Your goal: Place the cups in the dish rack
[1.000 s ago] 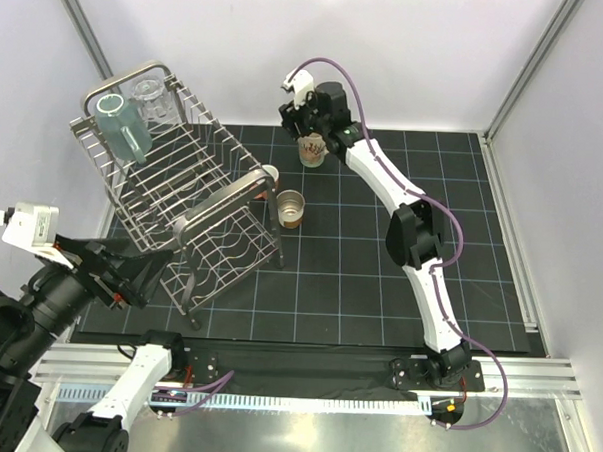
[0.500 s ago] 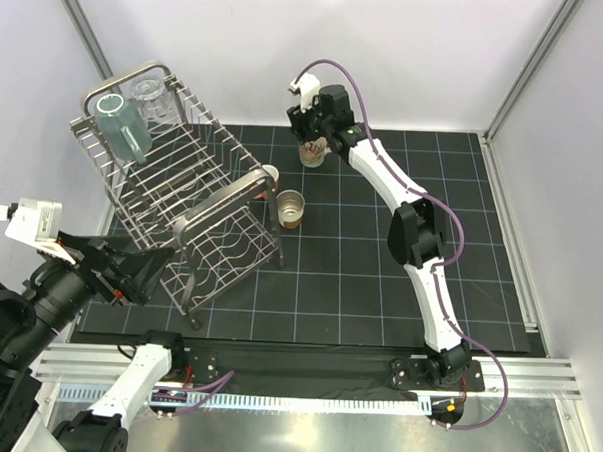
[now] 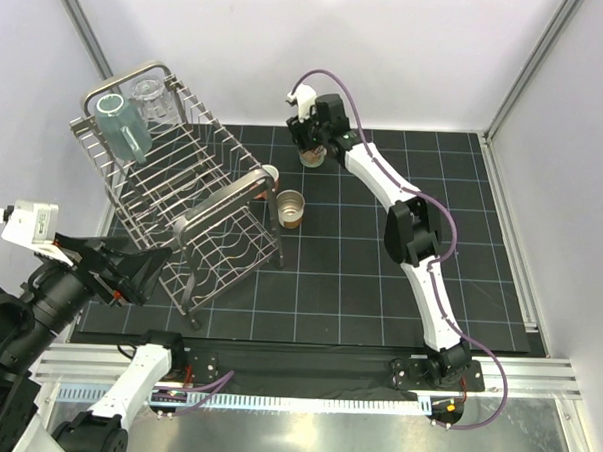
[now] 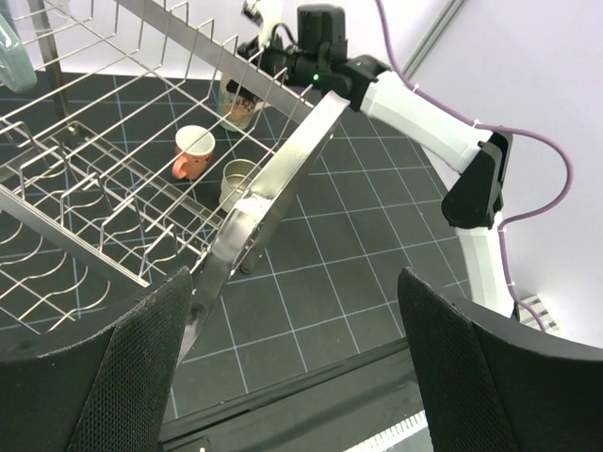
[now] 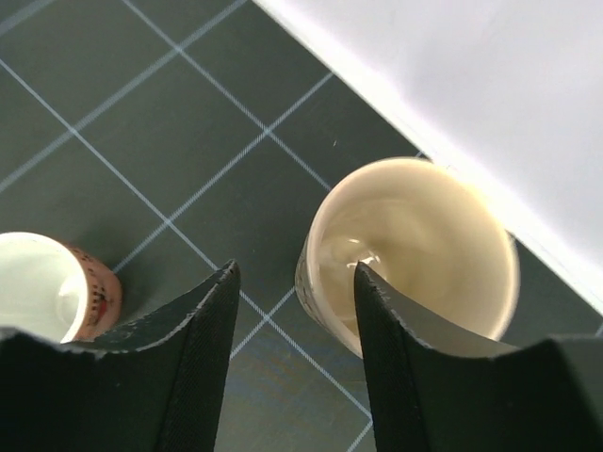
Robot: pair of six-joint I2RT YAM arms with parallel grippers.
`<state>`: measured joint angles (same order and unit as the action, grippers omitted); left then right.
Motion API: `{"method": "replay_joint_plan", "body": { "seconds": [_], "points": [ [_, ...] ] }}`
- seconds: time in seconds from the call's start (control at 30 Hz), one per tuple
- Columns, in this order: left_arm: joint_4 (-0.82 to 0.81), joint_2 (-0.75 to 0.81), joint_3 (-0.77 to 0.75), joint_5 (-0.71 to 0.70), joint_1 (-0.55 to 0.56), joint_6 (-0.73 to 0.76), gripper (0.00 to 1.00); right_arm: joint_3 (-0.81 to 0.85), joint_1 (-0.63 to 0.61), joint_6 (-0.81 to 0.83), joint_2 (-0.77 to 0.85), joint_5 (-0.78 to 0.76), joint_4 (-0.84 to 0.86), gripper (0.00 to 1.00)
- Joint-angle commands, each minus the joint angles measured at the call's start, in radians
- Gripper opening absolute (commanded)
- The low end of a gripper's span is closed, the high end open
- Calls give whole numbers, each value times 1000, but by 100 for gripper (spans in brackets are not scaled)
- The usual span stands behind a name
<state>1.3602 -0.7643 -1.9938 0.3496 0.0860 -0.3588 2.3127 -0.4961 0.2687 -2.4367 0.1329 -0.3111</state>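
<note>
The silver wire dish rack (image 3: 189, 176) stands at the left, holding a grey-teal tumbler (image 3: 121, 126) and a clear glass (image 3: 150, 97) at its far end. On the mat beside it sit a salmon-pink mug (image 3: 270, 174), a small brown-based cup (image 3: 291, 208) and a cream printed mug (image 3: 312, 155). My right gripper (image 3: 309, 138) hangs over the cream mug (image 5: 415, 245), open, its fingertips (image 5: 294, 275) straddling the mug's near wall: one finger over the inside, the other outside with a gap. My left gripper (image 4: 292, 282) is open and empty near the rack's front corner.
The rack's thick tubular handle (image 4: 283, 179) slants between my left gripper and the cups. The white back wall (image 5: 471, 75) rises just behind the cream mug. The pink mug (image 5: 57, 287) stands close on the right gripper's left.
My right gripper has moved down and settled over the cream mug, and its jaws have narrowed around the mug's wall. The left arm has barely moved.
</note>
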Motion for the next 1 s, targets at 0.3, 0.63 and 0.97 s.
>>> {"method": "replay_joint_plan", "body": {
  "seconds": [0.3,0.63,0.97],
  "points": [
    [155,16,-26,-43,8,1,86,36,-6,61,-73,-19,35,45],
    [174,23,-42,-72,17,-11,86,31,-7,135,-120,-32,55,27],
    [152,20,-46,-75,23,-40,83,21,-9,101,-78,-56,84,4]
  ]
}}
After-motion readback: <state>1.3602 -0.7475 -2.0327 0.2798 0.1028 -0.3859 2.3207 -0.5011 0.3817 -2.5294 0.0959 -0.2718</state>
